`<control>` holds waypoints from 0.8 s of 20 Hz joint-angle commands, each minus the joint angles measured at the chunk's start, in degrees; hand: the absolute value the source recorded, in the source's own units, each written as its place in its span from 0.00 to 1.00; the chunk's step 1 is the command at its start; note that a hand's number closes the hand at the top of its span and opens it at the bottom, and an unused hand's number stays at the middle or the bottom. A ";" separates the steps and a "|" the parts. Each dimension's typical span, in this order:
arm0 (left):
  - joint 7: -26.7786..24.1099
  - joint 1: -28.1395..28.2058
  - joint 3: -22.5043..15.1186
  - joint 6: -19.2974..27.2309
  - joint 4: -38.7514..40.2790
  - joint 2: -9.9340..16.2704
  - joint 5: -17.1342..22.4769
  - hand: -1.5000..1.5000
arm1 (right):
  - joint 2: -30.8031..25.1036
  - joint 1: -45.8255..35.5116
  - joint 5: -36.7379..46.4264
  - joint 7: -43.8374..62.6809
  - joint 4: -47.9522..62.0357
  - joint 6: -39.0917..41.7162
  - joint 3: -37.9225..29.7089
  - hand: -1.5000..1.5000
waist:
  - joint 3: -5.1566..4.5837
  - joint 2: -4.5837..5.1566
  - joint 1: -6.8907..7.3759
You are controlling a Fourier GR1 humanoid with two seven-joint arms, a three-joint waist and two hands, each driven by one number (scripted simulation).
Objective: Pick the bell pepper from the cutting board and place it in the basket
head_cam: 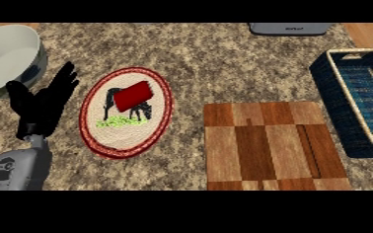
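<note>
Pepper? None shows on the cutting board (270, 145) at five o'clock or in the basket (348, 103) at three o'clock. A red block (133, 95) lies on the plate (125, 148) at nine. Left hand (44, 103) rests with fingers spread; the pepper is already off the board.

Speckled stone under everything, wood and weave on top.

I see a counter (218, 64) of mottled granite-like stone, a board (270, 145) of matt wood blocks in light and dark, a basket (348, 103) of rough dark-blue weave, a plate (98, 143) with a braided-looking rim, and a smooth pale bowl (18, 54).
</note>
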 commanded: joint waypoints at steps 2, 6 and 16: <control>2.77 -4.08 1.70 -0.56 0.93 1.62 1.52 0.50 | 1.45 1.59 -0.36 8.81 -2.53 -2.72 -2.07 0.00 | -0.01 0.03 -0.28; 0.00 3.45 0.60 -1.48 -3.33 0.18 1.38 0.50 | 2.49 5.15 -3.12 3.76 -5.07 -6.55 -2.06 0.00 | 0.00 -0.30 0.08; -1.92 0.43 1.03 1.37 2.05 -0.47 -1.11 0.50 | 4.32 5.22 -1.97 4.72 -22.53 -15.19 -6.39 0.00 | -0.09 -0.61 -1.80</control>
